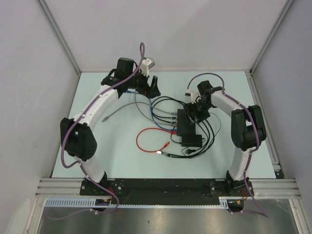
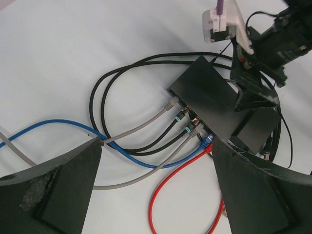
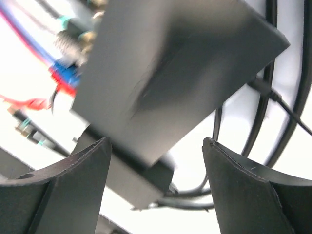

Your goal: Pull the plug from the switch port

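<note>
Right gripper hangs spread wide, the switch just under and between its fingers, probably placed to brace it. The plugs line the switch's edge. Left gripper, also wide and empty, faces them from well short.
</note>
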### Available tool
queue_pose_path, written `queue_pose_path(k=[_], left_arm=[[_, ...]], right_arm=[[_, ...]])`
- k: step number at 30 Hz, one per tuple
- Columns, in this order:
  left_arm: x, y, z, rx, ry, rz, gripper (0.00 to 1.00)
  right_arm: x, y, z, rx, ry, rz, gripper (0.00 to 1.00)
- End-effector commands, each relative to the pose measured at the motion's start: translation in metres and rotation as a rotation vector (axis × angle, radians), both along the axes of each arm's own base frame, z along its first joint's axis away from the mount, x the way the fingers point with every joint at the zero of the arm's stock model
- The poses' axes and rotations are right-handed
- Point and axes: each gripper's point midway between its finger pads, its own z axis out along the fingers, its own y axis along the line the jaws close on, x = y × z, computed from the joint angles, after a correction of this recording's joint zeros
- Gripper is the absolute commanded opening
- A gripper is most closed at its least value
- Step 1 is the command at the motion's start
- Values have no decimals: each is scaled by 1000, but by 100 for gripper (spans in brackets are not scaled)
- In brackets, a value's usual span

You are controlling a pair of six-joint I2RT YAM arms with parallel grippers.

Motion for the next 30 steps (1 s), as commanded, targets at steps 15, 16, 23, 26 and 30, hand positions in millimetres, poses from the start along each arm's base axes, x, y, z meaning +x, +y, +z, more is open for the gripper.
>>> queue_pose_path(k=[15, 16, 23, 26, 30], left_arm=[[-8, -107, -51, -268, 287, -317, 1], [-8, -113, -66, -271, 326, -330, 1], [-21, -137, -102, -321, 451, -456, 0], [-20, -143, -114, -304, 463, -448, 0], [-11, -145, -144, -218, 476, -336, 1]], right_arm=[[83, -43, 50, 28, -349, 140, 55], [86, -45, 47, 20, -355, 154, 55], [102, -59, 43, -61, -440, 248, 55], [98, -60, 42, -72, -449, 318, 52], [98, -63, 32, -98, -460, 401, 47]])
